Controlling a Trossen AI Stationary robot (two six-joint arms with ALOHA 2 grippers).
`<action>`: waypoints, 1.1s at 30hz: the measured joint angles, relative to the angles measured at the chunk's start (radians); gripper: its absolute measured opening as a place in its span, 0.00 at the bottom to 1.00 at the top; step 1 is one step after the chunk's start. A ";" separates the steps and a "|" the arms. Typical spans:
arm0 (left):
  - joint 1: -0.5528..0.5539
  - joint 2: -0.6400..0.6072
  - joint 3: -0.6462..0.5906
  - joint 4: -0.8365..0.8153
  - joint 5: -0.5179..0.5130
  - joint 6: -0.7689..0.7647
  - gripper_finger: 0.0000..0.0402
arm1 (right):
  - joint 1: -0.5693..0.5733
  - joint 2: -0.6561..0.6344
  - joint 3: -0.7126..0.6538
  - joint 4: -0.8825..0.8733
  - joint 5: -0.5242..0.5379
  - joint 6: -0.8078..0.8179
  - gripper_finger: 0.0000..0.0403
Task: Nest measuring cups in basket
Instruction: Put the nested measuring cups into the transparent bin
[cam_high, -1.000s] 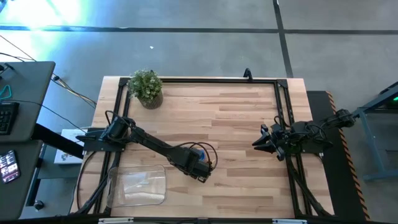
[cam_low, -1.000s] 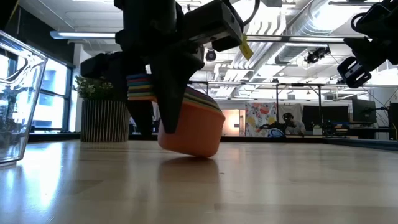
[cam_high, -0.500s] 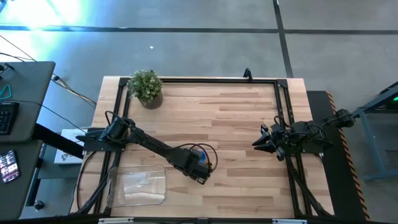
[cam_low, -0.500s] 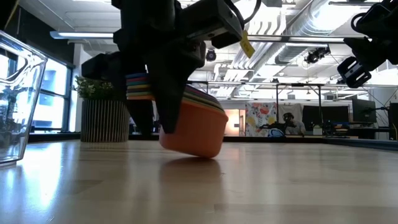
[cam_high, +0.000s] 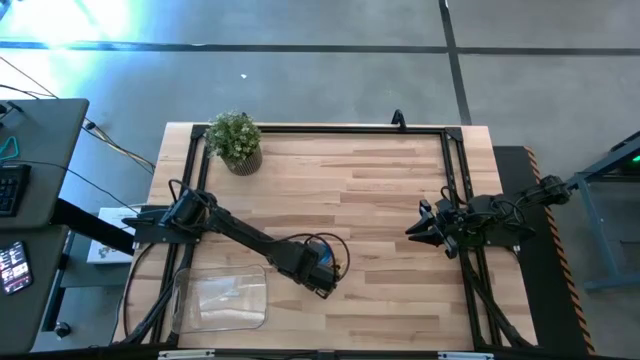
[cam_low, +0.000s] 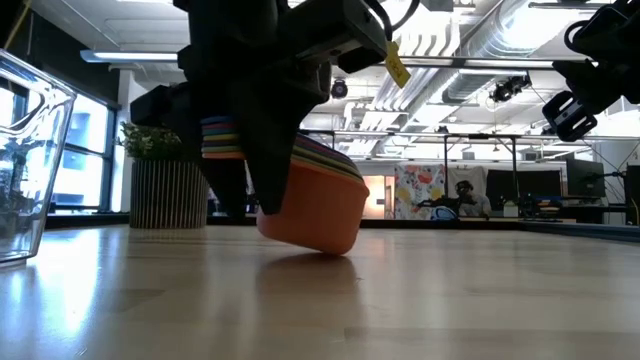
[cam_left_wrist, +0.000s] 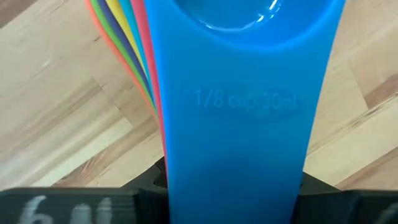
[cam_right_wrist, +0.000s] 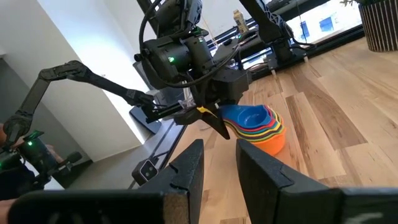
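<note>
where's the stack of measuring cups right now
In the high view the nested measuring cups sit in the left gripper near the table's front middle, just right of the clear basket, outside it.

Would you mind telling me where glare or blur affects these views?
High view: bluish glare washes the floor at upper left. Low view: the left gripper is a dark silhouette against bright ceiling lights. Left wrist view: the measuring cups fill the middle of the frame, their embossed lettering soft.
</note>
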 joint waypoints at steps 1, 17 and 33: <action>-0.002 0.000 0.000 0.000 0.000 0.000 0.29 | 0.000 0.000 0.000 0.000 0.000 0.000 0.22; -0.052 0.002 0.000 0.061 -0.096 0.042 0.28 | 0.000 0.000 0.000 0.000 0.000 0.000 0.22; -0.057 0.002 -0.001 0.113 -0.124 0.049 0.22 | 0.000 0.000 0.000 0.000 0.000 0.000 0.22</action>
